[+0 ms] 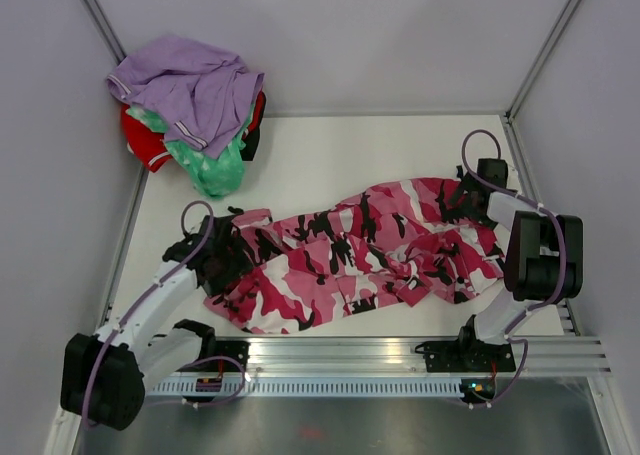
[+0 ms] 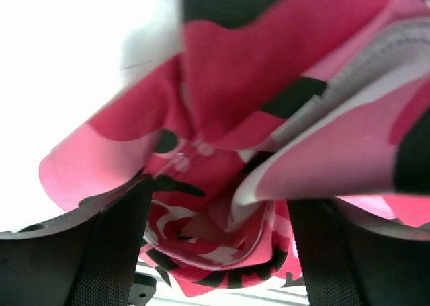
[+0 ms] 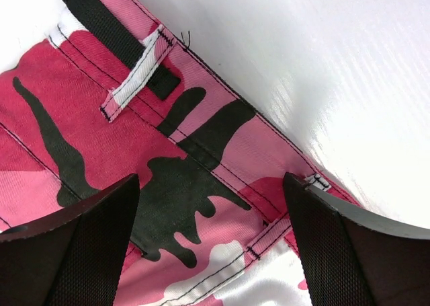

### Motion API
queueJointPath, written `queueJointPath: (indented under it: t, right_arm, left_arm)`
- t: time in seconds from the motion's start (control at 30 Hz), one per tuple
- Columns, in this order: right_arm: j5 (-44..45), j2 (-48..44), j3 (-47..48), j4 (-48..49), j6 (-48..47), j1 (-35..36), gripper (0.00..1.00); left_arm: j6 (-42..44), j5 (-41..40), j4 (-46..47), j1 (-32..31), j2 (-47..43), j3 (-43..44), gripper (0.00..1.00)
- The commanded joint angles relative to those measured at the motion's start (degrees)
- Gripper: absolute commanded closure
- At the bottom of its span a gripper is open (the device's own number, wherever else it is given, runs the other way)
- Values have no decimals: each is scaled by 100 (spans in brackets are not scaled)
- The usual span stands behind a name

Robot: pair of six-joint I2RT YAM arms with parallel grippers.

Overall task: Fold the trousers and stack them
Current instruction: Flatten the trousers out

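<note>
The pink camouflage trousers (image 1: pixel 360 250) lie crumpled across the white table, waistband at the right and leg ends at the left. My left gripper (image 1: pixel 222 260) sits low at the leg ends. In the left wrist view its fingers (image 2: pixel 114 252) stand wide apart, with bunched trouser cloth (image 2: pixel 222 232) between them and draped over the view. My right gripper (image 1: pixel 462 197) is over the waistband at the far right end. In the right wrist view it (image 3: pixel 209 185) is open, straddling the waistband (image 3: pixel 201 151) with its belt loop (image 3: pixel 138 77), and the cloth lies flat beneath.
A pile of other clothes sits at the back left corner: a lavender garment (image 1: pixel 190 80) on top, green (image 1: pixel 215 165) and red (image 1: pixel 140 140) beneath. White walls enclose the table (image 1: pixel 330 155). A metal rail (image 1: pixel 400 360) runs along the near edge.
</note>
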Motion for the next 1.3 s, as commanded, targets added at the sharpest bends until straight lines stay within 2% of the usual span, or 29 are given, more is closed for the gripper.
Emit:
queueJointPath:
  t: [0.0,0.03,0.07,0.13,0.17,0.2,0.33,0.43,0.47,0.57,0.63,0.67,0.7,0.73,0.8,0.83,0.87,0.9,0.97,1.07,1.1,1.23,1.27]
  right_arm:
    - [4,-71,-74,99,131,-16,6]
    - [-21,-36,-109,116,175,-34,6]
    - [-48,-53,-135,142,193,-34,6]
    - [-22,-131,-249,186,220,-43,7]
    - [22,-167,-302,204,228,-43,7]
    - [66,-211,-363,204,220,-60,7]
    - [127,-395,-469,221,176,-218,13]
    - [84,-422,-522,283,219,-333,16]
    - [40,-413,-514,292,237,-350,17]
    - [13,-369,-522,336,272,-368,24]
    - [83,-378,-531,318,272,-368,27]
    - [136,-396,-566,301,307,-368,29]
    - [189,-465,-575,283,325,-385,34]
    - [233,-518,-610,274,343,-394,37]
    - [391,-702,-689,283,456,-481,44]
    - [391,-773,-724,283,509,-561,47]
    - [270,-843,-785,301,536,-631,50]
    - [207,-1009,-803,327,536,-788,56]
    - [180,-1160,-821,301,510,-895,64]
    - [163,-1345,-777,292,448,-931,85]
    - [180,-1354,-742,205,448,-931,95]
    - [-107,-1397,-637,90,369,-948,97]
    - [-240,-1432,-576,98,291,-948,97]
  left_arm:
    - [-333,236,252,283,-282,-249,20]
    - [-394,341,418,336,-238,-397,24]
    - [-534,403,489,345,-212,-460,41]
    - [-675,543,725,345,-133,-609,63]
    - [-763,544,753,345,-124,-636,88]
    - [-816,509,736,345,-115,-627,97]
    - [-922,9,122,354,-631,-225,98]
    - [-948,-623,-809,345,-1202,417,98]
    - [-957,-991,-1342,345,-1292,775,98]
    - [-808,-1607,-2117,345,-1425,1374,98]
    - [-966,-1671,-2244,354,-1407,1429,98]
    - [-1045,-1619,-2218,346,-1337,1456,96]
    - [-1115,-1584,-2217,345,-1284,1508,89]
    - [-1037,-1540,-2130,345,-1223,1569,75]
    - [-1063,-1653,-1998,354,-951,1666,59]
    - [-1141,-1732,-1963,372,-846,1684,41]
    - [-1090,-1741,-1867,372,-749,1684,30]
    - [-854,-1689,-1518,372,-609,1684,7]
    - [-274,-1329,-832,372,-546,1632,2]
    - [-280,-1782,-495,407,-230,1649,1]
    - [-368,-1829,-495,633,-64,1658,2]
    - [-229,-1286,154,1495,841,1623,8]
    - [-184,-928,617,1680,939,1536,11]
